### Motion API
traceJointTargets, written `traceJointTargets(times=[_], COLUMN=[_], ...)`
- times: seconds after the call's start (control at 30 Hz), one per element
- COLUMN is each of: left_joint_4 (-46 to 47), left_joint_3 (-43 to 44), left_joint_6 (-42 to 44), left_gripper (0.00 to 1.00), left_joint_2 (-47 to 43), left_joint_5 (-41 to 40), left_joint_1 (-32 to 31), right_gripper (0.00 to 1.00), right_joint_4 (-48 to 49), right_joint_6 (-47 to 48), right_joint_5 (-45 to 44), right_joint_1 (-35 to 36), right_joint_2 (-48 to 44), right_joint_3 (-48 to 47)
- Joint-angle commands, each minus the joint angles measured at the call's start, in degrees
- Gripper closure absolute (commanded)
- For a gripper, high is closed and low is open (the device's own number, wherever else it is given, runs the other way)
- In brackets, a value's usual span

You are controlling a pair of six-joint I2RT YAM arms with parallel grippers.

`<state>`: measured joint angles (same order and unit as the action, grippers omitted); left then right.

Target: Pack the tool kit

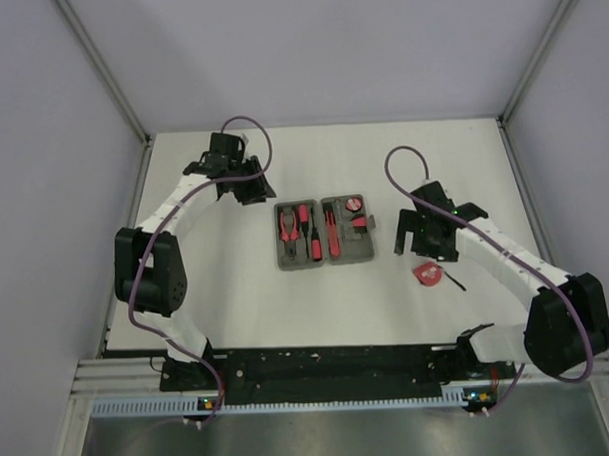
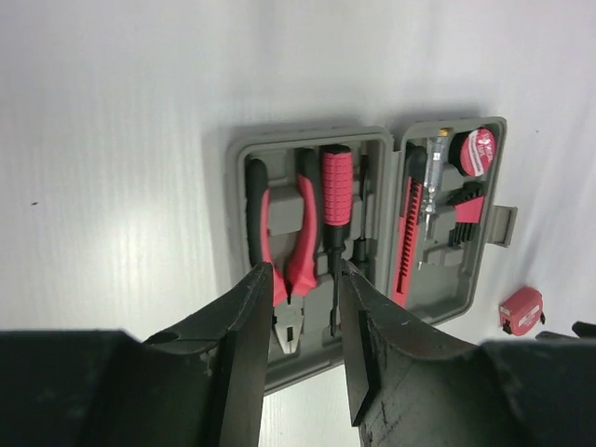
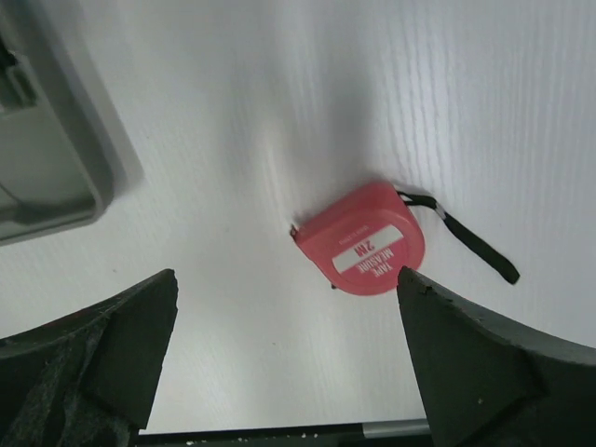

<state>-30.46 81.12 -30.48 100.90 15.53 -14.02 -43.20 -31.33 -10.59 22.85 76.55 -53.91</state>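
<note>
1. Grey case [image 1: 351, 256] lay open mid-table [image 1: 237, 310], with pliers [image 2: 279, 233] and screwdriver [image 2: 335, 200] in slots.
2. Red tape measure [image 3: 363, 240] lay on table, right of case, apart.
3. Left gripper [image 2: 303, 279]: narrow gap, empty, near case's back left corner.
4. Right gripper [image 3: 286, 279]: spread wide, empty, over tape measure.
</note>
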Motion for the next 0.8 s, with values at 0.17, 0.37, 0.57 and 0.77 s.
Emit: traceJointTargets(times=[0.17,0.37,0.57,0.77], left_joint_4=[0.93,0.66,0.84,1.89], left_joint_3=[-2.9,-3.25,-3.6,-2.72], left_joint_6=[1.21,1.12,0.95,-1.25], left_gripper=[0.61,0.61,0.63,0.66], left_joint_2=[-3.08,-3.43,-3.87,-3.43], left_joint_5=[1.61,1.79,2.49,5.65], left_joint_1=[2.68,3.12,3.83,3.91], right_gripper=[0.01,0.01,0.01,0.03], right_joint_4=[-4.35,-4.26,-0.59,4.7], right_joint_6=[1.97,3.38,6.8,8.04], right_joint_5=[4.88,5.49,9.78,12.27], right_joint_1=[-5.45,-7.55,-9.32,-9.32], right_joint_2=[-1.77,0.96,5.71,7.99], right_joint_3=[6.01,6.54,6.71,6.45])
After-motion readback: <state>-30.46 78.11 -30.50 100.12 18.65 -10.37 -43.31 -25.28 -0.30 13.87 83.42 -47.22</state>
